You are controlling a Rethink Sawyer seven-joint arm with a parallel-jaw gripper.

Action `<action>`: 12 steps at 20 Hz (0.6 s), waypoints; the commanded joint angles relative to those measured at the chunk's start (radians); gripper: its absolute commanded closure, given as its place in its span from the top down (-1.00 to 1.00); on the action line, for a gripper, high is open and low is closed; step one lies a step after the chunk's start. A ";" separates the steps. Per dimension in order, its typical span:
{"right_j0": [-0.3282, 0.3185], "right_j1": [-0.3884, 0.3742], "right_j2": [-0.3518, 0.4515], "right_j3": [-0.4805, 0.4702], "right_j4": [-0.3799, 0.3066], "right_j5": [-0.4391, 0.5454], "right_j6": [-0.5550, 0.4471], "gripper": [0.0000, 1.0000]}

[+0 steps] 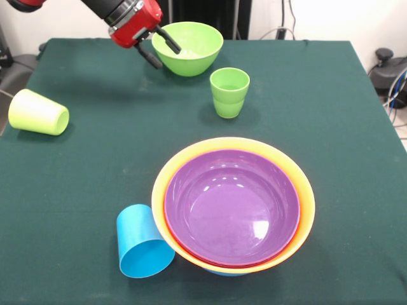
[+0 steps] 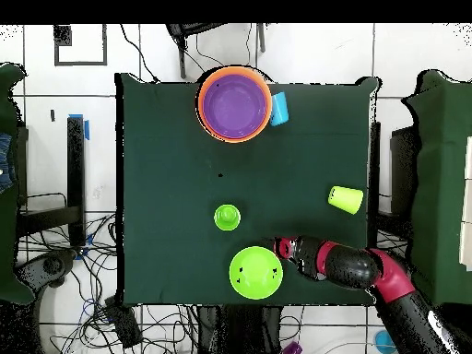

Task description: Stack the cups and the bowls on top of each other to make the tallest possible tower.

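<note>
My gripper (image 1: 162, 51) (image 2: 279, 247) is open at the left rim of the green bowl (image 1: 194, 54) (image 2: 255, 273). One finger reaches over the rim into the bowl and the other hangs outside it. The tower (image 1: 305, 210) (image 2: 201, 101) stands near the front edge, with a purple bowl (image 1: 232, 203) nested in a red-orange one inside a big orange bowl. A sliver of blue (image 1: 222, 272) shows beneath. A sky blue cup (image 1: 143, 241) (image 2: 278, 109) lies on its side against the tower. A ridged green cup (image 1: 229, 92) (image 2: 227, 218) stands upright. A yellow-green cup (image 1: 38, 112) (image 2: 346, 198) lies on its side.
The table is covered with a dark green cloth (image 1: 331, 127). The yellow-green cup lies close to the cloth's left edge in the front view. Cables and furniture surround the table on the floor.
</note>
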 commanded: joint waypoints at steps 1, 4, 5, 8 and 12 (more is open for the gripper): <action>0.049 0.009 -0.026 -0.110 -0.062 0.008 -0.294 1.00; 0.051 0.008 -0.023 -0.111 -0.057 0.014 -0.296 1.00; 0.051 0.009 -0.023 -0.111 -0.056 0.014 -0.295 1.00; 0.052 0.010 -0.024 -0.113 -0.054 0.016 -0.294 -1.00; 0.050 0.009 -0.025 -0.110 -0.051 0.018 -0.290 -1.00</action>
